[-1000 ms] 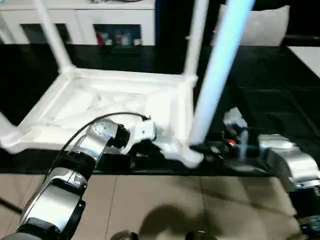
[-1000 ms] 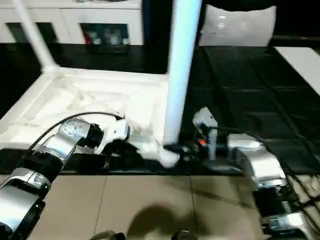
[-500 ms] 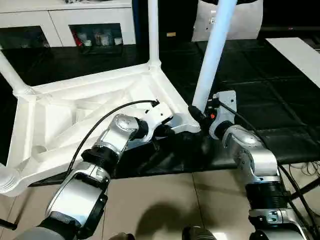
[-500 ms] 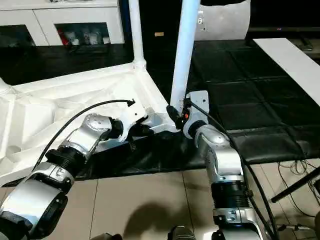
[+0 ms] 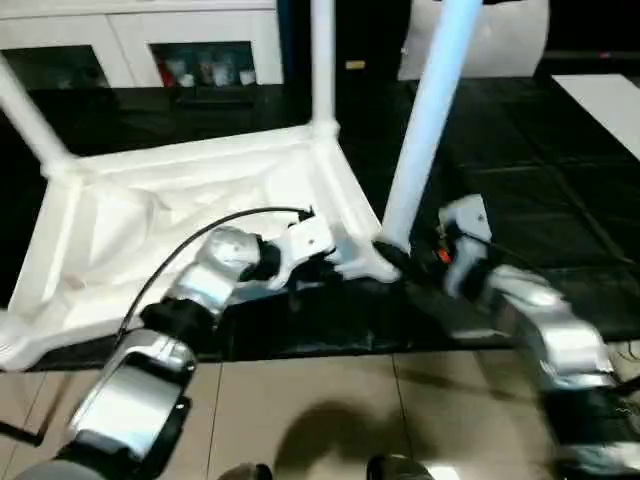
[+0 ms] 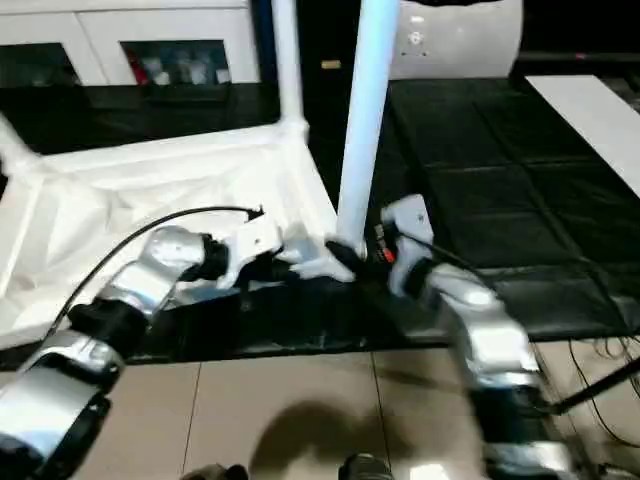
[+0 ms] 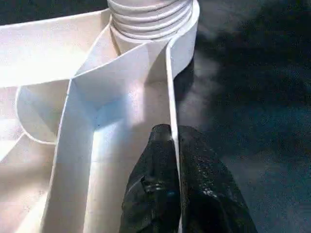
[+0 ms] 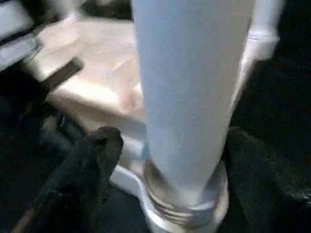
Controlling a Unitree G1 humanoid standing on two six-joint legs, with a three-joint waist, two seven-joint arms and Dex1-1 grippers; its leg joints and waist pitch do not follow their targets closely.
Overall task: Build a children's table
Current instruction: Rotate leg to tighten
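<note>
The children's table (image 5: 150,220) lies upside down on the black padded surface, its ribbed underside facing up. Four white legs stand in its corner sockets: one at the back left (image 5: 30,115), one at the back (image 5: 321,60), one at the near left and one at the near right corner (image 5: 425,130). My left gripper (image 7: 174,133) is shut on the thin rim wall (image 7: 171,87) beside that near socket. My right gripper (image 8: 180,145) is at the base of the near leg (image 8: 189,87). It stands open, one black finger (image 8: 95,155) on each side of the leg and apart from it.
The black padded surface (image 5: 530,160) stretches to the right and back. White cabinets (image 5: 150,30) line the far wall, and a white panel (image 5: 610,100) lies at the far right. Tiled floor (image 5: 320,420) runs along the near edge, with cables (image 6: 600,350) at the right.
My right gripper's fingers have spread off the near leg's base. The left gripper keeps its grip on the rim. The camera has shifted.
</note>
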